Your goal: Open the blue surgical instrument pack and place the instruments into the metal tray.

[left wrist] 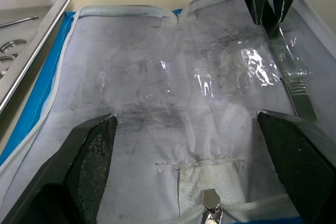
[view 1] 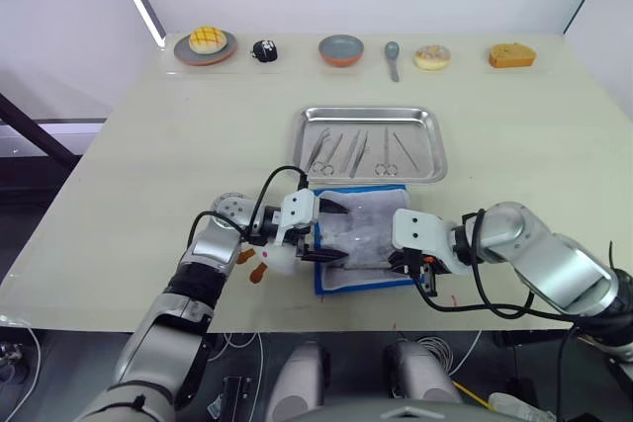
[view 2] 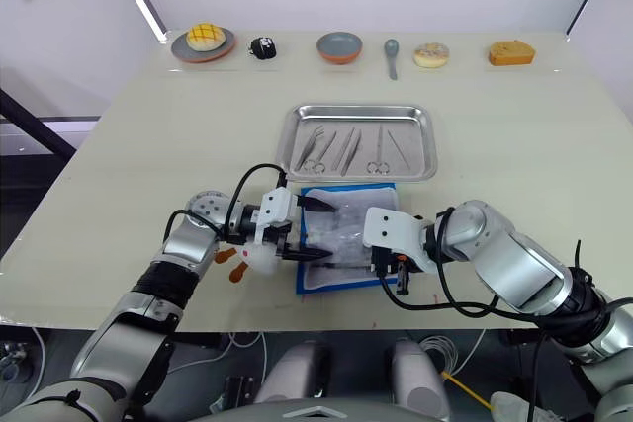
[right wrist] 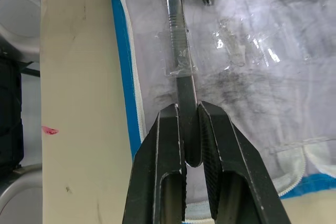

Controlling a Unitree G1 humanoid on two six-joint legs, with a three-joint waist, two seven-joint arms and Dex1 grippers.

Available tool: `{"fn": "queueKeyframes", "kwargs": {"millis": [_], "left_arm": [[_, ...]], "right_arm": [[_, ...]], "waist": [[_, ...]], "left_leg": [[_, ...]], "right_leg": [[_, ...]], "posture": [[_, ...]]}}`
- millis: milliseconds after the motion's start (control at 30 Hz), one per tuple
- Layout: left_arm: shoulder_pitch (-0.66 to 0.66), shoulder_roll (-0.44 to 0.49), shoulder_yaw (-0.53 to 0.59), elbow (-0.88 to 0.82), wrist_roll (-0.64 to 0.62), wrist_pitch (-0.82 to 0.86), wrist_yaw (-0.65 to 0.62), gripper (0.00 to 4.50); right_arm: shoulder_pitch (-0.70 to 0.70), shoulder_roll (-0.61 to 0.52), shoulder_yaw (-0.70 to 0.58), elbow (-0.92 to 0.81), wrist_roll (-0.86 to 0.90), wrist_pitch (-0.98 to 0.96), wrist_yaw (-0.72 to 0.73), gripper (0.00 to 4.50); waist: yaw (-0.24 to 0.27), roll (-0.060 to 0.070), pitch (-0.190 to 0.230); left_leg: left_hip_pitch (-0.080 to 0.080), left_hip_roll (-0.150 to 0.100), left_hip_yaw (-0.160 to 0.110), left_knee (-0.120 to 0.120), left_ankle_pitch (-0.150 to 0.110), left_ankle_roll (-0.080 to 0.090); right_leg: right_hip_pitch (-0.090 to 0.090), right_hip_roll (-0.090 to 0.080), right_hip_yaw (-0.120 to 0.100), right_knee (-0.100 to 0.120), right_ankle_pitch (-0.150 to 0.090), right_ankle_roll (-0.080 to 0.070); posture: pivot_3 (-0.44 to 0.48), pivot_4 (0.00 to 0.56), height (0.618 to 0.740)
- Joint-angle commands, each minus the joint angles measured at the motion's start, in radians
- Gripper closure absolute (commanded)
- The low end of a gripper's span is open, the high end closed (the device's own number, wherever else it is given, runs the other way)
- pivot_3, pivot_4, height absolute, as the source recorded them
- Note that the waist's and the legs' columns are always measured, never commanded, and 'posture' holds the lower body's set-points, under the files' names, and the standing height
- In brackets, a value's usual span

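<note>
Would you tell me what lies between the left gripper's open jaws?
The pack's clear pocketed lining, in the left wrist view; the left gripper spans it.

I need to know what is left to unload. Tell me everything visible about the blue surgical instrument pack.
The blue surgical instrument pack lies open and flat on the table, just in front of the metal tray. Blue border, whitish lining, clear crinkled pockets, a zipper pull. One slim silvery instrument remains under a clear strap, its end between the right gripper's jaws. The left gripper hovers open over the lining.

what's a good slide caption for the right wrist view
Right gripper shut on a slim metal instrument still tucked in the opened blue surgical instrument pack.
</note>
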Motion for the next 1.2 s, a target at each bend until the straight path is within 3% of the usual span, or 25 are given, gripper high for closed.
{"fn": "queueKeyframes", "kwargs": {"millis": [33, 800, 1200], "left_arm": [[0.029, 0.005, -0.035, 0.036, 0.044, 0.017, 0.003, 0.0], [0.03, 0.006, -0.046, 0.038, 0.049, 0.011, 0.013, 0.0], [0.034, 0.005, -0.046, 0.04, 0.047, 0.01, 0.02, 0.0]], "right_arm": [[-0.037, -0.014, -0.009, -0.04, -0.001, 0.014, -0.013, 4.48], [-0.052, -0.15, 0.005, 0.012, -0.035, -0.132, 0.064, 4.48], [0.03, -0.332, -0.137, 0.041, -0.013, -0.223, 0.14, 4.48]], "waist": [[0.0, 0.0, 0.0], [0.001, 0.0, 0.0], [0.002, 0.001, 0.001]], "left_leg": [[0.0, 0.0, 0.0, 0.0, 0.0, 0.0], [0.0, 0.0, 0.0, 0.0, 0.0, 0.0], [0.0, 0.0, 0.0, 0.0, 0.0, 0.0]], "right_leg": [[0.0, 0.0, 0.0, 0.0, 0.0, 0.0], [0.0, -0.001, 0.0, 0.0, 0.0, 0.0], [0.0, -0.001, 0.0, -0.001, 0.0, 0.0]], "posture": [[0.0, 0.15, 0.74], [0.0, 0.15, 0.74], [0.0, 0.15, 0.74]]}}
